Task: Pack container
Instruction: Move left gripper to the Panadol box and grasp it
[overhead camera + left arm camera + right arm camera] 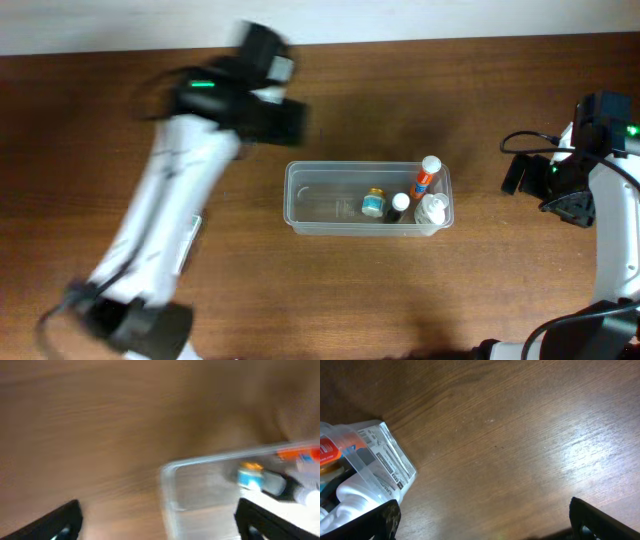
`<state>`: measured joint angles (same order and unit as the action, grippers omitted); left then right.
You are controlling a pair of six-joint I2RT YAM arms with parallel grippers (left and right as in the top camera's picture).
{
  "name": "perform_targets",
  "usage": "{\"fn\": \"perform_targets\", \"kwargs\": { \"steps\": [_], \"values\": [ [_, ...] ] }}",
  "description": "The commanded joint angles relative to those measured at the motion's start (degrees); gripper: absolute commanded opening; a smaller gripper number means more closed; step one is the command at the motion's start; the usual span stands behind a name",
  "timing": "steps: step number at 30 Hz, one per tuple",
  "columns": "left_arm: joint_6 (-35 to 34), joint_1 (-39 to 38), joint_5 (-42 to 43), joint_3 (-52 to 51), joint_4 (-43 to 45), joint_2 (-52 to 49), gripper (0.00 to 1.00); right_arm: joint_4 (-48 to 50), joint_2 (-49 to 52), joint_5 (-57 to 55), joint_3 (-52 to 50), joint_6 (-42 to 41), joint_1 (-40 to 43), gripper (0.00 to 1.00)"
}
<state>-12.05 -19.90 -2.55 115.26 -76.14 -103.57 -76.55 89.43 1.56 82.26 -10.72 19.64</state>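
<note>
The clear plastic container (pixel 330 200) lies at the table's middle. Its right half holds a blue-label bottle with a gold cap (pixel 373 204), a dark bottle with a white cap (pixel 399 207), an orange tube (pixel 427 175) and a white bottle (pixel 432 212). My left gripper (pixel 285 118) hovers up and left of the container, blurred, open and empty; its wrist view shows the container's left end (pixel 172 490) between the fingers (pixel 160 525). My right gripper (pixel 520 172) is open and empty, right of the container; its wrist view shows the container's corner (pixel 380 455) at left and its fingers (pixel 485 522).
The brown wooden table (pixel 470 290) fills the view, with a pale wall strip along the far edge. The left arm's white body (pixel 170 220) stretches across the table's left side. A black cable (pixel 525 140) loops by the right arm.
</note>
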Motion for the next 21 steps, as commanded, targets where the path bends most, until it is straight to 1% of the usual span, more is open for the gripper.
{"fn": "perform_targets", "kwargs": {
  "steps": [1, 3, 5, 8, 11, 16, 19, 21],
  "values": [
    [-2.29, 8.04, -1.6, 0.28, -5.77, 2.19, 1.0, 0.24, 0.22, 0.44, -0.11, -0.11, 0.26, 1.0],
    [-2.27, 12.87, -1.6, -0.83, -10.25, 2.16, 0.99, 0.48, 0.22, 0.87, -0.11, -0.11, 0.26, 1.0],
    [-2.19, 16.96, -1.6, -3.72, -12.26, 2.23, 0.99, 0.5, 0.22, 0.85, -0.11, -0.09, 0.26, 1.0],
    [-1.14, 19.67, -1.6, -8.35, -12.37, 2.64, 0.99, 0.48, 0.22, 0.83, -0.11, -0.09, 0.26, 1.0],
    [-0.44, 19.87, -1.64, -12.87, -12.0, 5.33, 0.99, 0.44, 0.22, 0.83, -0.11, -0.09, 0.26, 1.0],
    [-0.28, 19.17, -4.37, -21.86, -10.51, 17.7, 0.99, 0.46, 0.22, 0.83, -0.11, -0.09, 0.26, 1.0],
    [-0.24, 19.89, -5.44, -30.08, -6.4, 27.19, 0.99, 0.48, 0.22, 0.85, -0.11, -0.11, 0.26, 1.0],
    [0.98, 20.81, -5.38, -37.55, -1.64, 33.44, 1.0, 0.48, 0.22, 1.18, -0.11, -0.11, 0.26, 1.0]
  ]
}}
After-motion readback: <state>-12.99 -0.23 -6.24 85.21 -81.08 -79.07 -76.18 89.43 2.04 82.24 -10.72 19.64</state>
